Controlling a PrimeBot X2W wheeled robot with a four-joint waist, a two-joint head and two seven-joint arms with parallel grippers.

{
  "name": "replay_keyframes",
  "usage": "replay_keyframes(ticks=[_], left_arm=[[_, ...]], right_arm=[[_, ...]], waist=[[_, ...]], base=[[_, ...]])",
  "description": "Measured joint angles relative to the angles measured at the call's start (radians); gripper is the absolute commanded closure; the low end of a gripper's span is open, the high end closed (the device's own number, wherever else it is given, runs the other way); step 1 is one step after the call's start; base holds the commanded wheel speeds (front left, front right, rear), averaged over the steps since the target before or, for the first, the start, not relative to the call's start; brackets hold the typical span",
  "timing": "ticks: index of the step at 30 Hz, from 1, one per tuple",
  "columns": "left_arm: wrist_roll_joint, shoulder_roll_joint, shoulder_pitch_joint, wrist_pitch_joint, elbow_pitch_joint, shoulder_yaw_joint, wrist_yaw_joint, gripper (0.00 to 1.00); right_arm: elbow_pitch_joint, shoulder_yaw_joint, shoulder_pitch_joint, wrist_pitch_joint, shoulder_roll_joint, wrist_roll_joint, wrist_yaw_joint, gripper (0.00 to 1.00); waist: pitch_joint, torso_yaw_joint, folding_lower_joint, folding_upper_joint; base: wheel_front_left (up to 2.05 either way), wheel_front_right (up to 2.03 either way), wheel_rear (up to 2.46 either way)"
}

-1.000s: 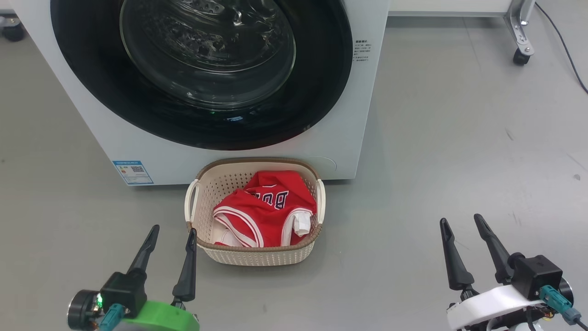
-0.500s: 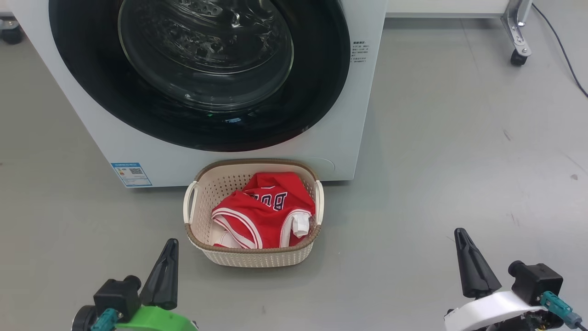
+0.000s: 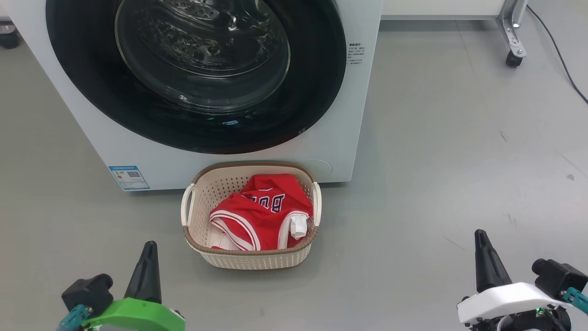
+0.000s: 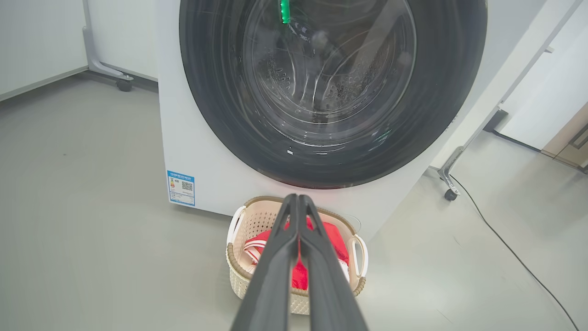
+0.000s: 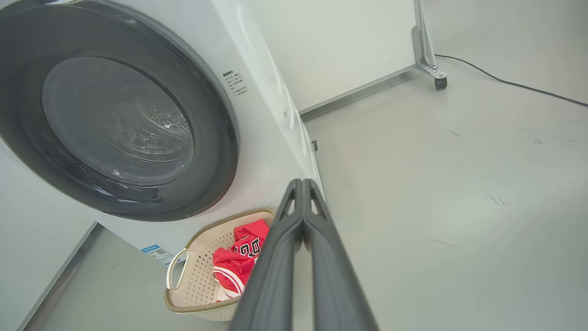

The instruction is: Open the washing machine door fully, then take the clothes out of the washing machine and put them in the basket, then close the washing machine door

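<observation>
My left gripper and right gripper are pinched shut on nothing; the clothes lie in the basket.

The red jersey is crumpled, its lettering facing up, in the cream perforated tub with a brown woven-look rim and white handles left and right. It stands on the smooth grey floor, just before the white washing machine. The glossy black washing machine door with its bulging glass sits flush. My fingers point toward the machine.

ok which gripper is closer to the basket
The left gripper, on the green mount: it sits just off the near left corner of the basket, while the right gripper, on the white mount, is far off to the basket's right.
</observation>
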Motion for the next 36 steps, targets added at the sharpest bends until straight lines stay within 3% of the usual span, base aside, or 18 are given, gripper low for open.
replay_keyframes(ticks=[36], left_arm=[[-0.487,-0.002,-0.023,0.13,0.036,0.108,-0.053,1.0]], right_arm=[[0.067,-0.114,-0.066,0.118,0.011,0.466,0.043,1.0]], waist=[[-0.018,-0.022,0.0,0.0]], base=[[0.0,0.0,0.0]])
